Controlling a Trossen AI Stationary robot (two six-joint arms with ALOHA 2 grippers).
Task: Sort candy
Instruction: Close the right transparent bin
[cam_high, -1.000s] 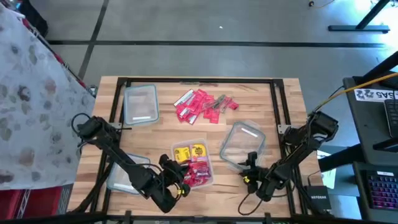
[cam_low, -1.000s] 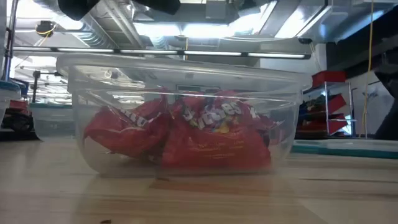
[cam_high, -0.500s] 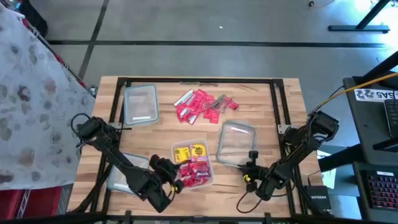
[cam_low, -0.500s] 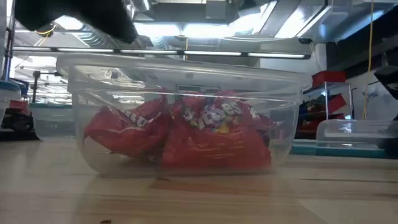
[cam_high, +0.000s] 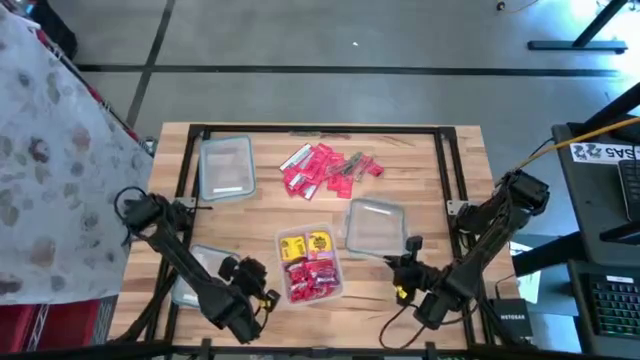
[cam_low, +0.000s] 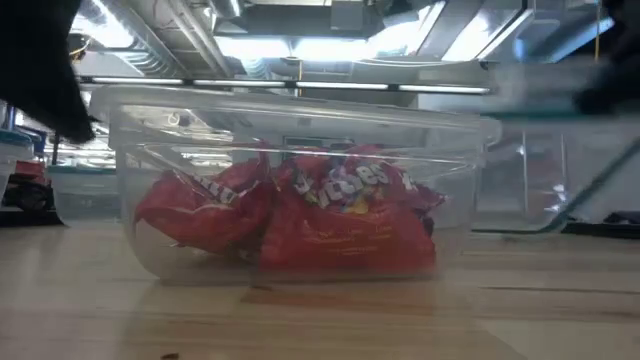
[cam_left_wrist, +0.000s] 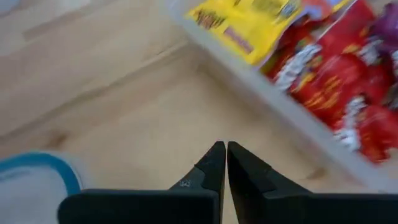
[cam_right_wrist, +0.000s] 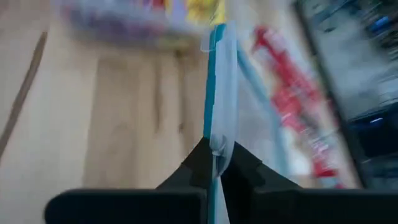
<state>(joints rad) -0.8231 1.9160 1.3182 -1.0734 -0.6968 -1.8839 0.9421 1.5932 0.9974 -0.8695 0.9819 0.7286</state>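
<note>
Gripping the teal-edged rim of a clear lid (cam_high: 375, 226), the right gripper (cam_right_wrist: 214, 163) holds it beside and to the right of the filled tub (cam_high: 335, 262). That one holds yellow and red candy packets (cam_high: 309, 264). The left gripper (cam_left_wrist: 226, 165) has its fingers pressed together on nothing, above bare table (cam_high: 420, 160) to the left of the filled tub, near a tub with a blue rim (cam_high: 190, 277). A loose pile of red candy (cam_high: 328, 168) lies at the table's far middle, right of an empty tub (cam_high: 226, 167).
</note>
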